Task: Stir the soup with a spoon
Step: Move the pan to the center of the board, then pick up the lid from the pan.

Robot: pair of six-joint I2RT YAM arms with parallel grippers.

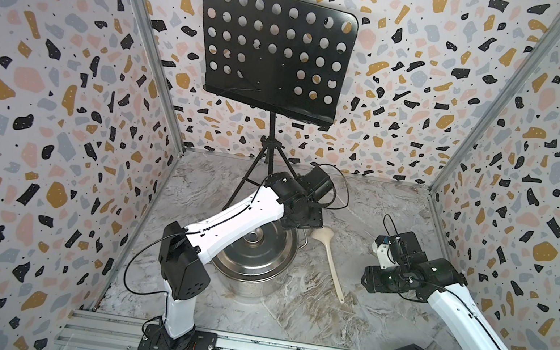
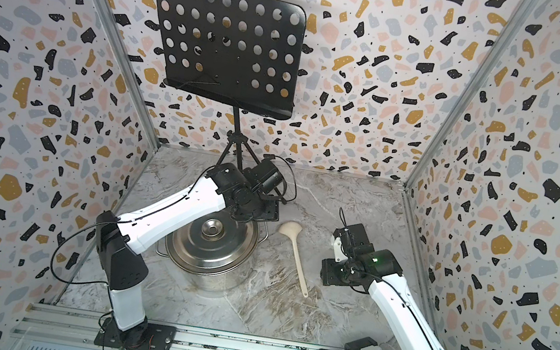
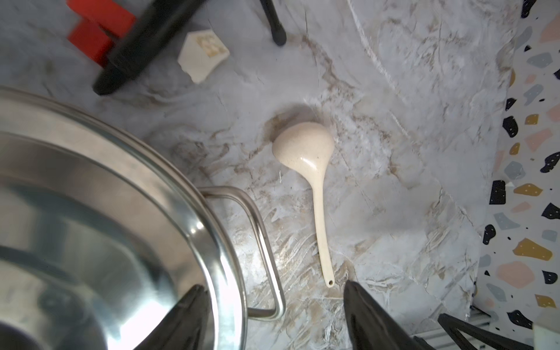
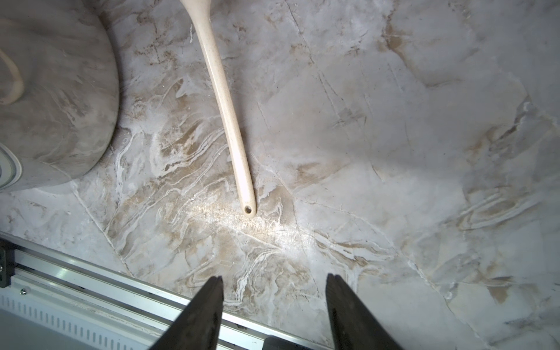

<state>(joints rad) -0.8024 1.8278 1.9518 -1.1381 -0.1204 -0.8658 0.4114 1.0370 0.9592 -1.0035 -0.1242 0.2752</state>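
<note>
Spoon: the spoon (image 1: 329, 263) lies flat on the table (image 1: 380, 207), just beside the pot (image 1: 245, 286) on the right arm's side. Its bowl points to the back wall and nothing touches it.
Pot: it stands upright and a ringed steel lid (image 1: 258, 256) with a centre knob seems to cover it. The left arm hides part of the rim, so I cannot be sure the lid is seated.
Left gripper: the left gripper (image 3: 272, 286) has its jaws wide and empty, one over the lid's edge and one over bare table by the loop handle (image 3: 260, 230).
Right gripper: the right gripper (image 4: 274, 277) has its jaws partly apart and empty, above the table near the handle's holed end.
Step in hand: probably fetching the spoon, with the lid yet to come off.
Doing it well: straddle the thin handle squarely across its width, a little up from the tip, and lower until the jaws nearly meet the table. Close firmly, since the handle is slim and could roll.
Materials: the spoon is smooth, speckled cream plastic with a round bowl and a tapering stem. The steel is polished and mirror-bright and likely slippery, and the marble-patterned top is hard and flat.
</note>
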